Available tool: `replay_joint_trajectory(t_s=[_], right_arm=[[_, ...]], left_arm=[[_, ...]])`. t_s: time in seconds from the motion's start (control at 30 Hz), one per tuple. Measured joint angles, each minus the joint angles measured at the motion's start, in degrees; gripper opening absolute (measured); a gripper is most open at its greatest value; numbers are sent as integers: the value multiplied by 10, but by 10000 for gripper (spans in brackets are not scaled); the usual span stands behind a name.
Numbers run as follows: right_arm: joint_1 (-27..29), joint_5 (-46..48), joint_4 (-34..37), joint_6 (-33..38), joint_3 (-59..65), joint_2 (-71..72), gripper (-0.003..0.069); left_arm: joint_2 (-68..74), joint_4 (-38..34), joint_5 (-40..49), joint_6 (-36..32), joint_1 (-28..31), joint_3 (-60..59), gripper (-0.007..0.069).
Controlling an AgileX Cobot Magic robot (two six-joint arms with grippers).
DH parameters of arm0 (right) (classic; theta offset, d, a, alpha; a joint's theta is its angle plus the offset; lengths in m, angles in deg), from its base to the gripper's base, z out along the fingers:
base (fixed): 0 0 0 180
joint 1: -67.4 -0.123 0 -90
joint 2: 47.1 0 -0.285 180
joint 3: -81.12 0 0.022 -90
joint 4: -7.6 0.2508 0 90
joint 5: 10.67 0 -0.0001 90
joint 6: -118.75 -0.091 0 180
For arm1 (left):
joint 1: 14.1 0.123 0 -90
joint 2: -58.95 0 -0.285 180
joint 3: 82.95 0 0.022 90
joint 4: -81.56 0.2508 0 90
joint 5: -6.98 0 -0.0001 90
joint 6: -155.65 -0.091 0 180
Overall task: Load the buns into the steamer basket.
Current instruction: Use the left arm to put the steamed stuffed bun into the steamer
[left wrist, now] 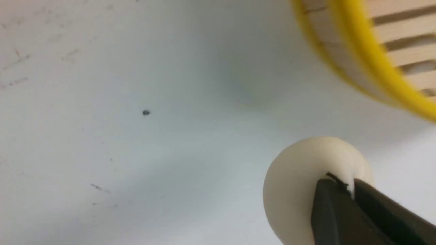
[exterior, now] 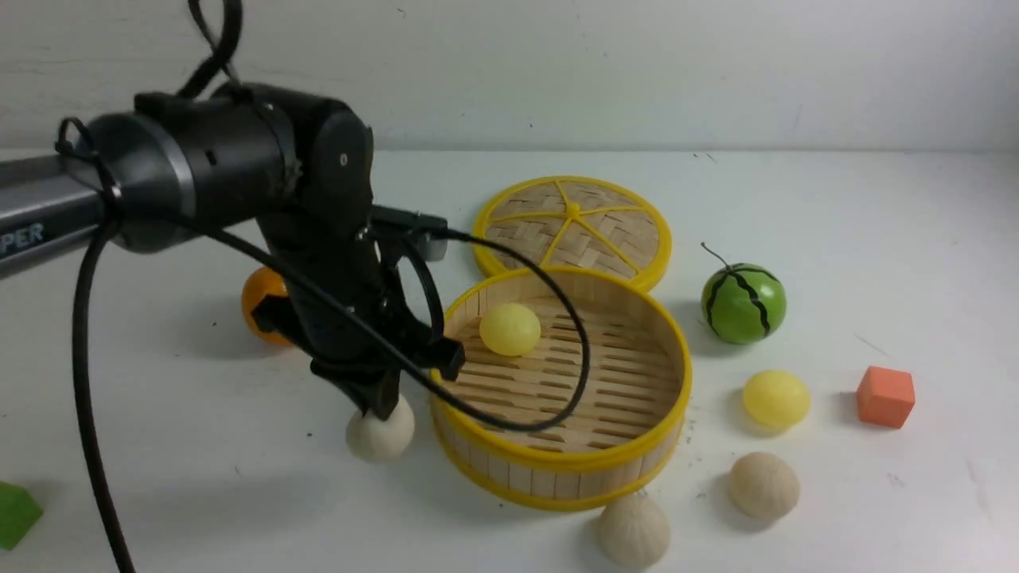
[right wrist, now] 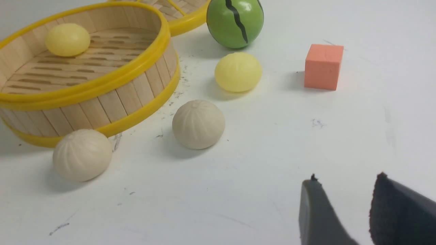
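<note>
The steamer basket (exterior: 561,469) stands mid-table and also shows in the right wrist view (right wrist: 112,102). One pale yellow bun (exterior: 509,329) lies inside it. My left gripper (exterior: 378,407) is shut on the top of a beige bun (exterior: 382,436) just left of the basket, well clear of the table; the pinch shows in the left wrist view (left wrist: 347,183). To the right of the basket lie a yellow bun (exterior: 775,398) and a beige bun (exterior: 763,485), and another beige bun (exterior: 634,530) lies against its front. My right gripper (right wrist: 345,178) is open and empty, low over bare table.
The flat woven lid (exterior: 573,227) lies behind the basket. A green watermelon ball (exterior: 743,303) and an orange cube (exterior: 885,395) are at the right. An orange (exterior: 259,298) sits behind my left arm. A green block (exterior: 14,513) is at the front left edge.
</note>
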Motion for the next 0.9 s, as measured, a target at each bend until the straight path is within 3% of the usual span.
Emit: replay_joint_trajectory(t_s=[0.2,0.53,0.67,0.87,0.9], right_arm=[[0,0,0,0,0,0,239],[0,0,0,0,0,0,239],[0,0,0,0,0,0,239],[0,0,0,0,0,0,239],[0,0,0,0,0,0,239]], left_arm=[[35,-71,10,-24,-5,124,-12],[184,-32,47,-15,-49,243,-11],[220,-7,69,-7,-47,267,37],[226,-5,64,-2,-46,270,264],[221,-5,65,3,-46,270,344]])
